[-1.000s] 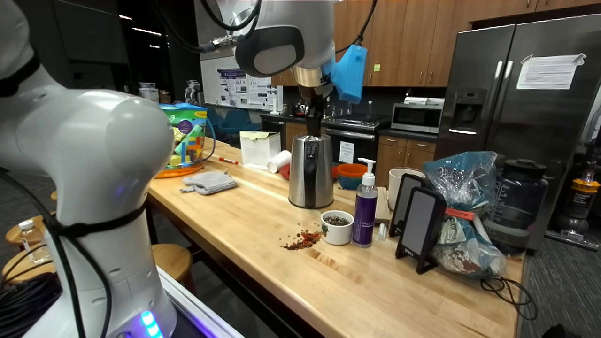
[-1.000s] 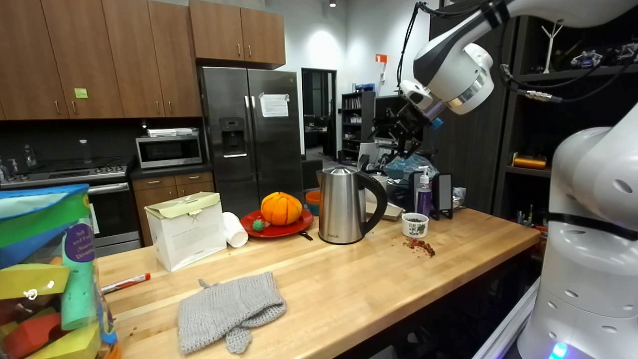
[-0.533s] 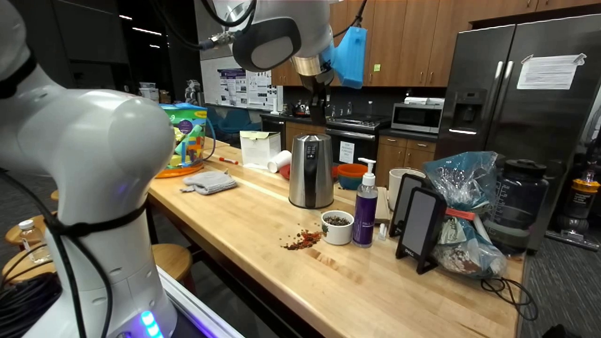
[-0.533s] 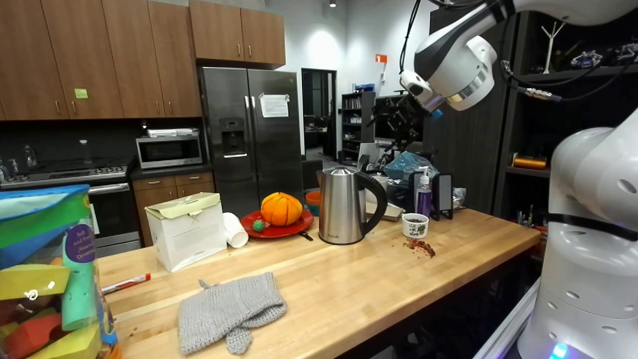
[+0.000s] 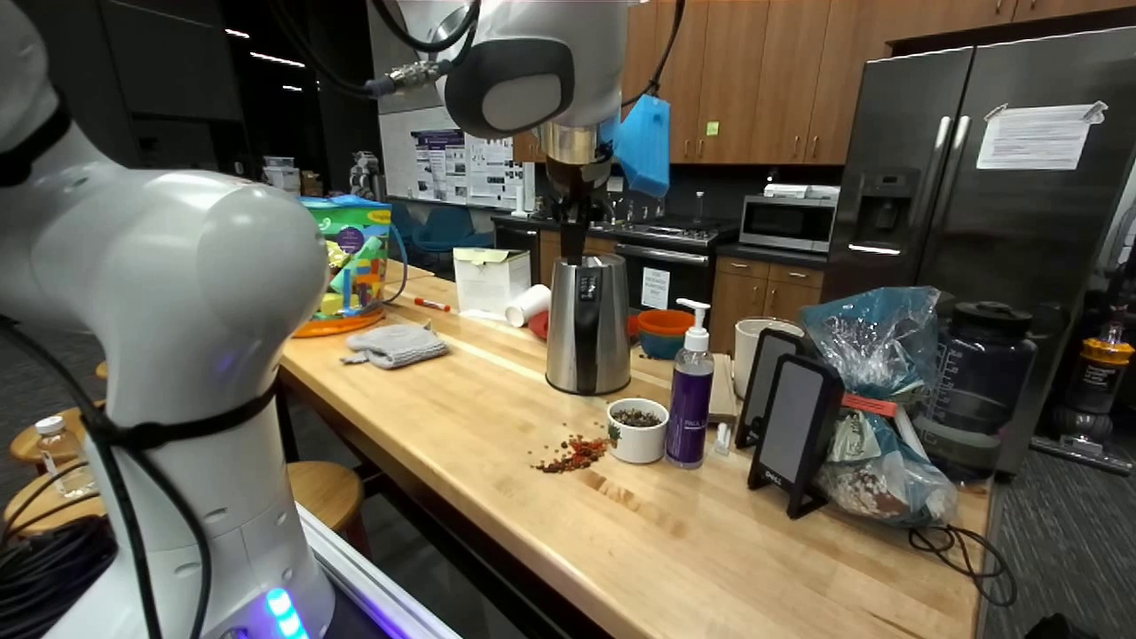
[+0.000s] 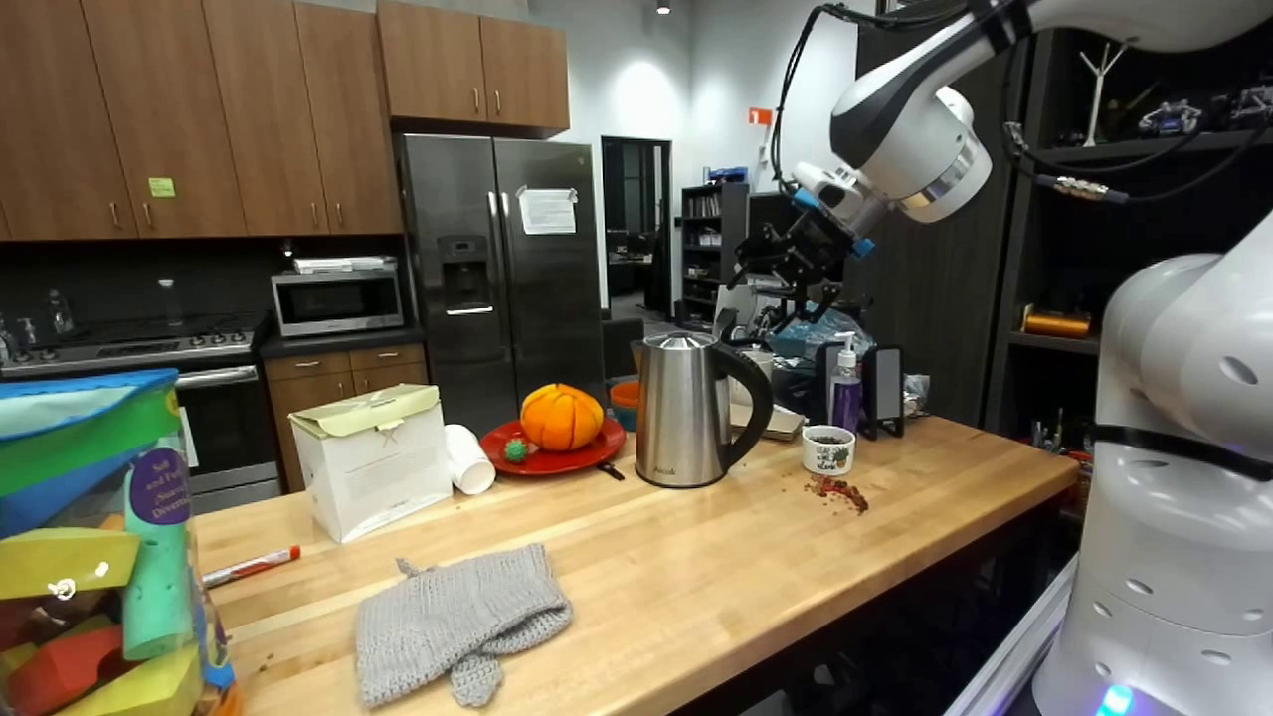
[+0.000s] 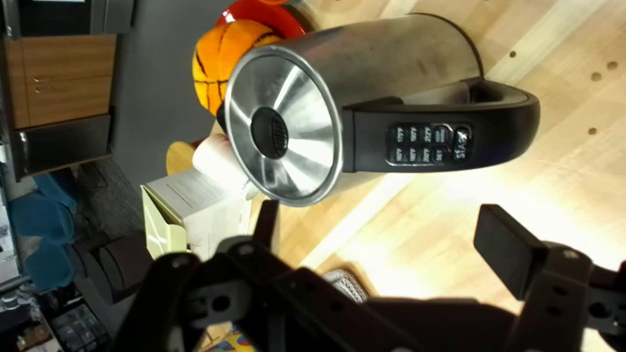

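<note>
Left of a white bowl (image 6: pixel 827 457) on the worktop (image 6: pixel 696 587), a steel kettle (image 6: pixel 680 413) is seen; the jaws are spread, empty, near its handle (image 7: pixel 494 137). If clipped by them, the kettle could be toppled.

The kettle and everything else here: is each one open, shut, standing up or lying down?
End effector, open, holding nothing
Kettle, upright, lid shut
Small bowl, upright, holding dark bits
Pump bottle, upright
White box, upright
White cup, lying on its side
Marker, lying flat
Gray cloth, lying crumpled
Fridge, doors shut
Microwave, shut
Oven, shut
Upper cupboards, shut
</note>
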`<act>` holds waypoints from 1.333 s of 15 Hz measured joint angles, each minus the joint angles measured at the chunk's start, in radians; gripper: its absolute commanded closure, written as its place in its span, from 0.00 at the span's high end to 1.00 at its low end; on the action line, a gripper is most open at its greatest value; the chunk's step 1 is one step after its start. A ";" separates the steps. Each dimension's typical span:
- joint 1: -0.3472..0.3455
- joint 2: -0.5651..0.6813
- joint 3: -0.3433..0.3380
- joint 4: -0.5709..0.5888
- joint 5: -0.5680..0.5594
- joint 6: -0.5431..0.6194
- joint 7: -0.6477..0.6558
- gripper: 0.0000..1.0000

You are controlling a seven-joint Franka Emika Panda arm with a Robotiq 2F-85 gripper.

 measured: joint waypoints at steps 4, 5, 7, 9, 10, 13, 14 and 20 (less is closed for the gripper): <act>-0.009 0.002 -0.006 -0.001 -0.024 -0.090 -0.003 1.00; -0.006 0.003 -0.009 -0.002 -0.024 -0.093 -0.003 1.00; 0.011 0.009 -0.022 -0.004 -0.023 -0.082 -0.003 1.00; 0.045 0.023 -0.046 -0.006 -0.021 -0.052 -0.002 1.00; 0.065 0.032 -0.061 -0.007 -0.020 -0.032 -0.002 1.00; 0.129 0.059 -0.112 -0.009 -0.019 0.035 -0.001 1.00; 0.148 0.067 -0.129 -0.009 -0.019 0.057 -0.001 1.00; 0.261 0.092 -0.239 -0.009 -0.020 0.178 -0.002 1.00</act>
